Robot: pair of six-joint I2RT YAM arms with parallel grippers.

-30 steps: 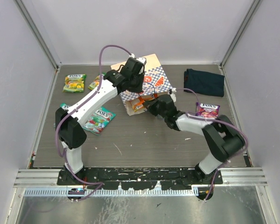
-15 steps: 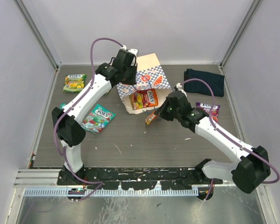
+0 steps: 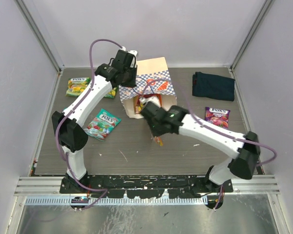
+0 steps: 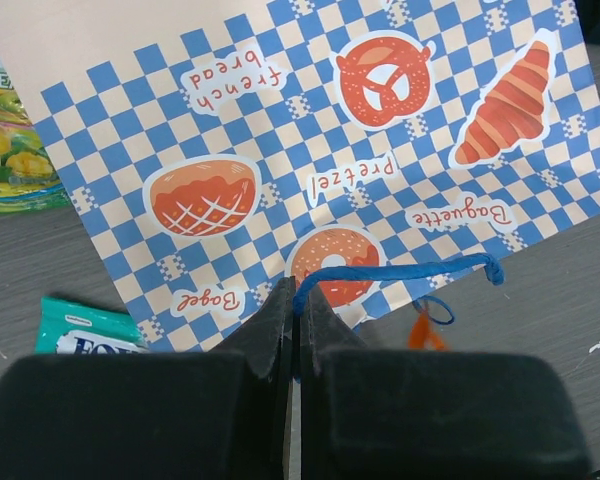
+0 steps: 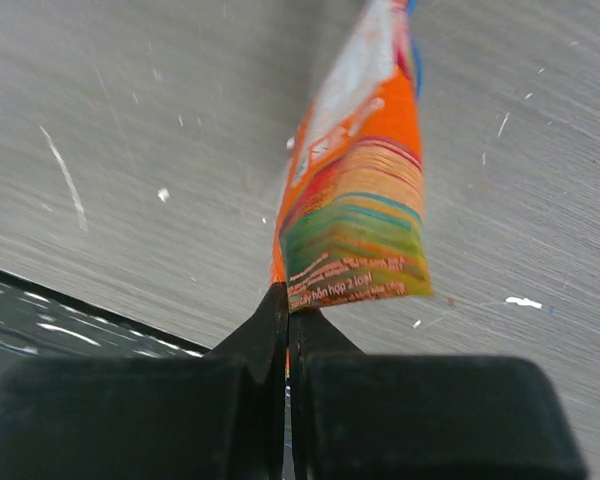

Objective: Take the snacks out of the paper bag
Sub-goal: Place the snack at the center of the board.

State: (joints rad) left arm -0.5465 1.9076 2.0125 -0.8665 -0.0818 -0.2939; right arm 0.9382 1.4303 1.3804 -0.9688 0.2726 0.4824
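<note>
The paper bag lies at the back middle with its mouth toward me; a packet shows in the opening. My left gripper is shut on the bag's blue cord handle, jaws pinched at its left end. In front of the bag, my right gripper is shut on the bottom edge of an orange snack packet, which hangs just above the table. Other snacks lie out on the table: green, teal, purple.
A dark navy folded cloth lies at the back right. Another green packet shows partly under my left arm. Grey walls close in both sides and the back, and a metal rail runs along the near edge.
My right arm pulled the orange packet out of the bag's mouth and swung it toward me. My left gripper moved back and left with the cord handle, tipping the bag.
</note>
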